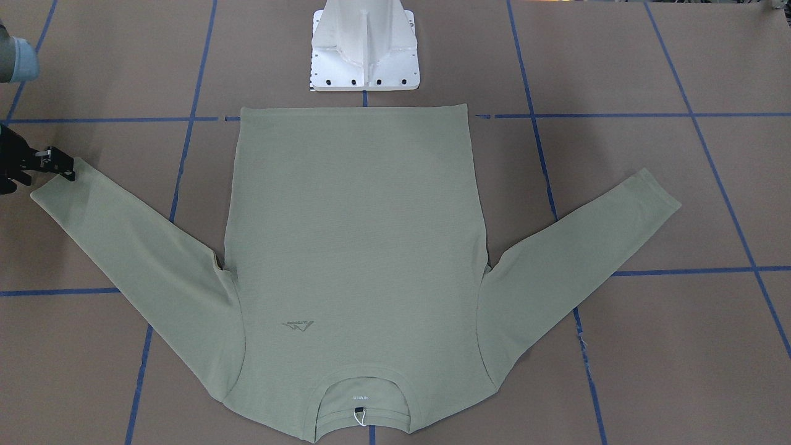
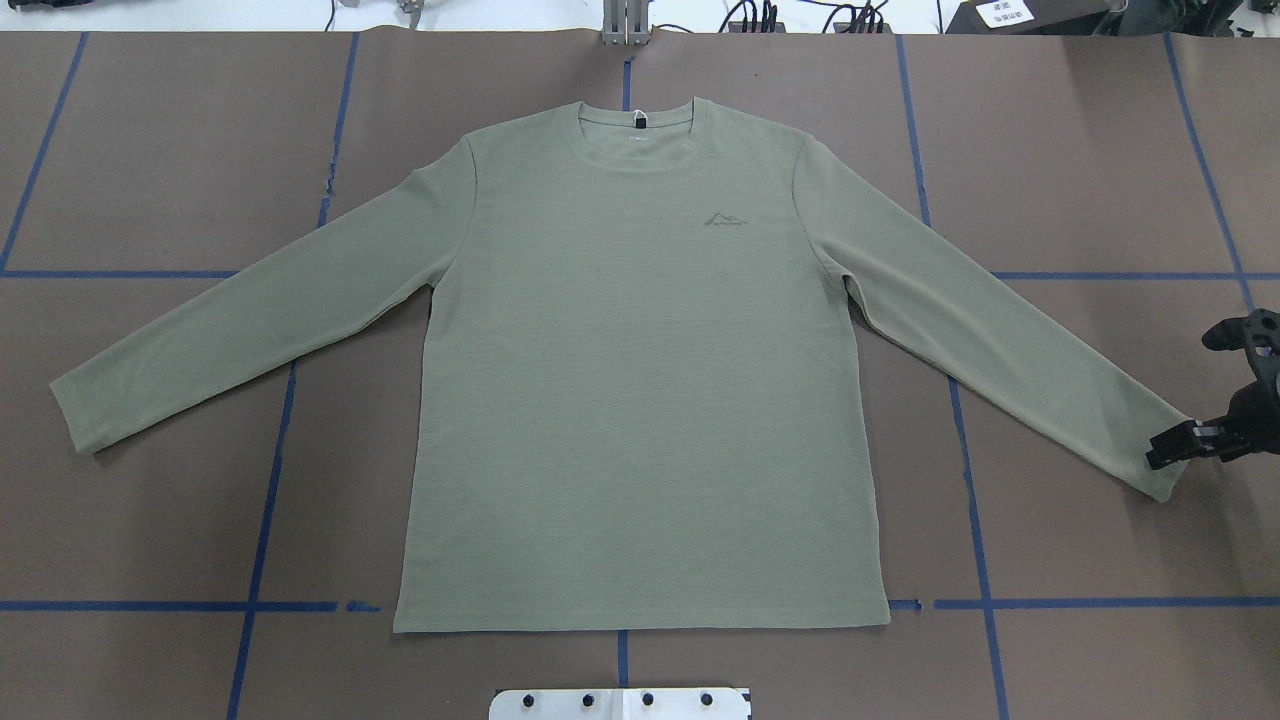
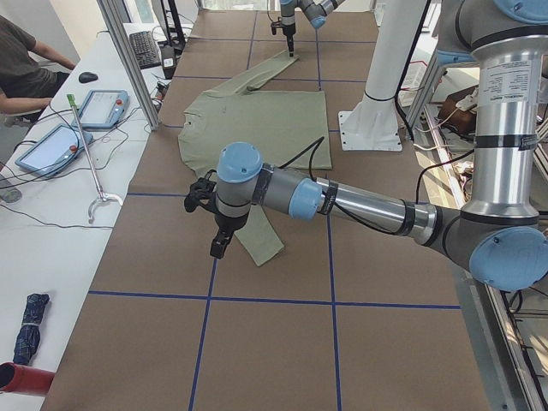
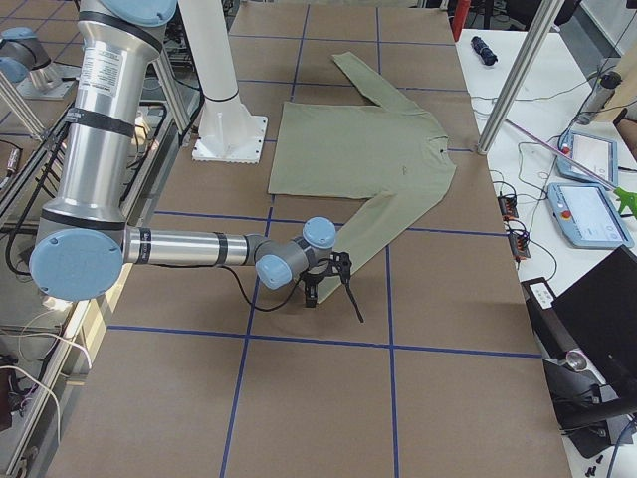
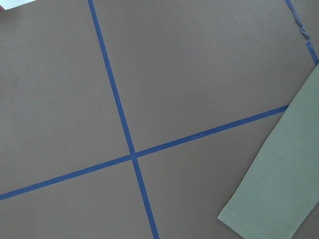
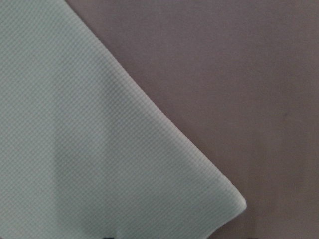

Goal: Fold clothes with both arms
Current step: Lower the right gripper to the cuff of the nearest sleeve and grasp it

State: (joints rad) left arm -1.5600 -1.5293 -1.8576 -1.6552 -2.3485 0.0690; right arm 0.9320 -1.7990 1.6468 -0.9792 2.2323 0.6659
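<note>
Lying flat on the surface (image 2: 150,150), the shirt (image 2: 640,380) has both sleeves spread, exposing the cuffs for grasping. Right gripper (image 2: 1172,447) jaws stand parted at the right cuff (image 2: 1150,478). Left gripper (image 3: 218,247) hangs near the left cuff (image 2: 85,415); its jaw state cannot be told.

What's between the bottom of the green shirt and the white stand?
Just brown table with a short strip of blue tape, nothing else; the overhead view shows it between shirt and white stand.
</note>
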